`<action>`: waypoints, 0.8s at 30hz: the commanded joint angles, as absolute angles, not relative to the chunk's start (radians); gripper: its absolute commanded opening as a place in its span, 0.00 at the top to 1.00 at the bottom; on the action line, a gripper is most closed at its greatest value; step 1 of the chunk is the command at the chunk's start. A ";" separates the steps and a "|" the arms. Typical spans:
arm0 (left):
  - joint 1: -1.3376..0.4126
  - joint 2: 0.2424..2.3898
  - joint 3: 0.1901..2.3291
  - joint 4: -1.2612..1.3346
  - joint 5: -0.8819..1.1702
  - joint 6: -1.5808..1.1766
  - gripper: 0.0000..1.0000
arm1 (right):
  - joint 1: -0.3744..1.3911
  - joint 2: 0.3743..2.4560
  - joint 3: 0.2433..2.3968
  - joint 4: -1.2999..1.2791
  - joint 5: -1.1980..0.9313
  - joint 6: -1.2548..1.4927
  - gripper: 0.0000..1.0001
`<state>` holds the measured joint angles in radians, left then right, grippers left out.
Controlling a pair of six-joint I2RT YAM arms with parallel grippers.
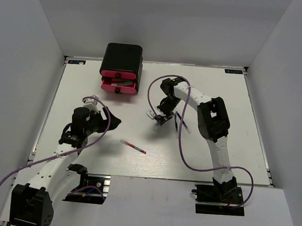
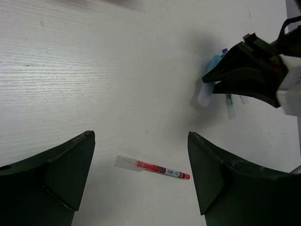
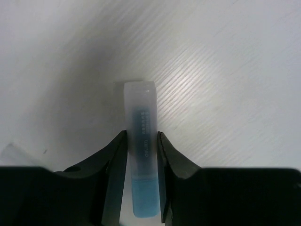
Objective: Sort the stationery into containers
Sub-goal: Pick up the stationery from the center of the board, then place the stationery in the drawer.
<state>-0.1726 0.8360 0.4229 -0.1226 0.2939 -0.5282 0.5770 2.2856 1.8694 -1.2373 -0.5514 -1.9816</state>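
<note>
Light-blue translucent plastic highlighter [image 3: 143,155] sits pinched at mid-barrel in the right hand [image 3: 141,135], near the white worktop [image 3: 225,70]. Its long axis runs in line with the fingers, clear cap pointing away from the wrist, so it may slide out lengthwise, or pivot, on the way to the pink black-knobbed drawers [image 1: 119,82]. The left hand [image 2: 140,137] hovers spread wide, holding nothing.

We can read no text with certainty anywhere. The light-blue highlighter [image 3: 142,155] carries a line of pale print along its barrel, but in the right wrist view it is too blurred for us to make out letters. The red-and-clear pen [image 2: 153,168] bears a small pale label with marks too tiny to read. A blue sticker [image 1: 77,62] sits at the far left corner of the worktop [image 1: 216,149] and a second sticker [image 1: 232,72] at the far right; their lettering is illegible to us.
</note>
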 commanded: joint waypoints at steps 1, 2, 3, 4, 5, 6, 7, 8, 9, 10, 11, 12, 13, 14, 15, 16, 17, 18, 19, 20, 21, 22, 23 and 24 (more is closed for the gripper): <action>-0.176 0.796 0.405 -0.130 0.273 -0.551 0.11 | 0.617 2.162 1.943 -1.154 -0.847 -1.823 0.98; -0.176 0.786 0.396 -0.130 0.262 -0.551 0.11 | 0.623 2.148 1.942 -1.014 -0.888 -1.743 0.98; -0.176 0.785 0.396 -0.130 0.262 -0.551 0.11 | 0.627 2.094 1.934 -0.832 -0.947 -1.667 0.98; -0.176 0.775 0.396 -0.130 0.262 -0.551 0.11 | 0.635 2.077 1.892 -0.728 -0.981 -1.385 0.98; -0.176 0.775 0.396 -0.130 0.253 -0.551 0.11 | 0.640 2.059 1.864 -0.615 -0.985 -1.286 0.98; -0.176 0.775 0.396 -0.130 0.253 -0.551 0.11 | 0.643 2.001 1.750 -0.213 -0.983 -1.071 0.98; -0.176 0.775 0.396 -0.140 0.253 -0.551 0.11 | 0.647 1.990 1.711 -0.086 -0.953 -0.884 1.00; -0.176 0.775 0.405 -0.140 0.244 -0.551 0.11 | 0.652 1.982 1.683 0.028 -0.939 -0.750 1.00; -0.176 0.775 0.405 -0.140 0.244 -0.551 0.11 | 0.655 1.993 1.668 0.257 -0.914 -0.697 1.00; -0.176 0.766 0.405 -0.140 0.244 -0.561 0.11 | 0.666 2.020 1.684 0.297 -0.893 -0.617 1.00; -0.176 0.765 0.405 -0.140 0.244 -0.561 0.11 | 0.666 2.054 1.704 0.339 -0.885 -0.560 1.00; -0.176 0.765 0.396 -0.130 0.244 -0.561 0.11 | 0.672 2.072 1.780 0.372 -0.870 -0.537 1.00; -0.176 0.765 0.396 -0.130 0.244 -0.572 0.11 | 0.672 2.106 1.798 0.397 -0.849 -0.511 1.00; -0.176 0.765 0.396 -0.121 0.235 -0.572 0.11 | 0.684 2.117 1.824 0.461 -0.829 -0.432 1.00; -0.176 0.765 0.396 -0.121 0.235 -0.572 0.11 | 0.686 2.153 1.847 0.491 -0.818 -0.408 1.00; -0.176 0.765 0.396 -0.121 0.235 -0.581 0.11 | 0.690 2.166 1.856 0.550 -0.795 -0.378 1.00; -0.176 0.756 0.396 -0.121 0.235 -0.581 0.11 | 0.698 2.190 1.879 0.569 -0.773 -0.341 1.00; -0.176 0.756 0.396 -0.121 0.235 -0.581 0.11 | 0.701 2.213 1.888 0.587 -0.770 -0.324 1.00; -0.176 0.756 0.396 -0.121 0.235 -0.581 0.11 | 0.703 2.223 1.917 0.612 -0.750 -0.292 1.00; -0.176 0.756 0.396 -0.121 0.235 -0.581 0.11 | 0.707 2.238 1.921 0.620 -0.743 -0.267 1.00; -0.176 0.756 0.396 -0.121 0.226 -0.581 0.11 | 0.710 2.244 1.924 0.624 -0.735 -0.255 1.00; -0.176 0.756 0.396 -0.121 0.225 -0.581 0.11 | 0.712 2.252 1.925 0.635 -0.730 -0.249 1.00; -0.176 0.756 0.396 -0.121 0.225 -0.581 0.11 | 0.710 2.258 1.922 0.638 -0.723 -0.245 1.00; -0.176 0.756 0.396 -0.121 0.225 -0.581 0.11 | 0.716 2.261 1.922 0.641 -0.719 -0.239 1.00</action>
<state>-0.1726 0.7723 0.3992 -0.1341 0.2417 -0.5766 0.7033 2.2639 1.8748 0.5125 -0.7540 -0.3424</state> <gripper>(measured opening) 0.892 0.338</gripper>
